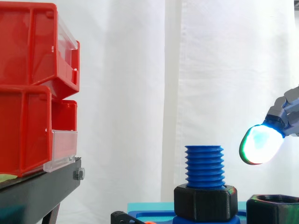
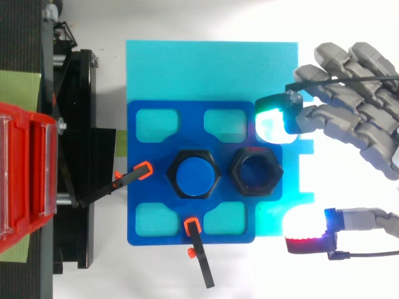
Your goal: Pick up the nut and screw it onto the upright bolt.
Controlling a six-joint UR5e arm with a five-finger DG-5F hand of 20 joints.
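Spread wide and holding nothing, the hand (image 2: 350, 115) reaches in from the right edge of the top view, its fingers relaxed and apart from the thumb. One fingertip pad (image 2: 272, 122), glowing white and green, hangs over the upper right corner of the blue fixture plate (image 2: 144, 219). A second pad (image 2: 305, 240), lit red, sits off the plate's lower right corner above the cyan sheet (image 2: 206, 68). The nut (image 2: 257, 172), black and six-sided, lies flat on the plate between those two pads, and neither touches it. It rests just beside the blue bolt (image 1: 204, 164), on the bolt's right in both views. The bolt stands upright in the middle of the plate with a black hex collar (image 1: 205, 201) around its base. In the side view the white-green pad hovers above the nut, level with the bolt's upper threads and well clear of them. Two black clamps (image 2: 132, 179) with orange tips hold the plate's left and lower edges. Red bins (image 1: 32, 84) sit on a black stand (image 1: 39, 189) at the left.
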